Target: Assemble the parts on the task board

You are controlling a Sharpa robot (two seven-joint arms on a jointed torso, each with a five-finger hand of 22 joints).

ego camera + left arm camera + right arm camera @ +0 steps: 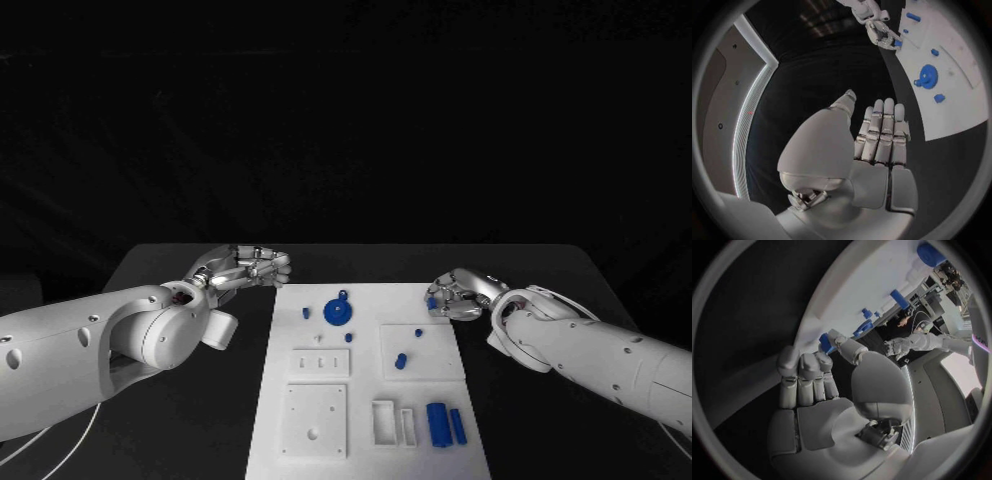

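Board: we see the white board (372, 440) in the lower middle of the head view, lying on the black table (534, 270).
Wheel: a round blue wheel (338, 310) lies on the upper part of the board, a little left of its middle line.
Small parts: one blue peg (307, 312) lies just left of the wheel, one (351, 336) below it, and two more (402, 360) lie on the raised square at the right side of the board.
Bars: two blue bars (446, 424) lie side by side at the lower right of the board, next to a white holder (392, 421).
Piece at edge: a small blue piece (433, 300) is at the upper right edge of the board, between the fingertips of the right hand.
Right hand: the right hand (462, 295) is right of centre in the head view, touching the board edge. In its wrist view the thumb and a finger (825, 361) pinch the blue piece, and the other fingers stand together.
Left hand: the left hand (248, 268) is just beside the upper left corner of the board, apart from it. In its wrist view the fingers (882, 131) are straight and close together, the thumb is a little apart, and they hold nothing.
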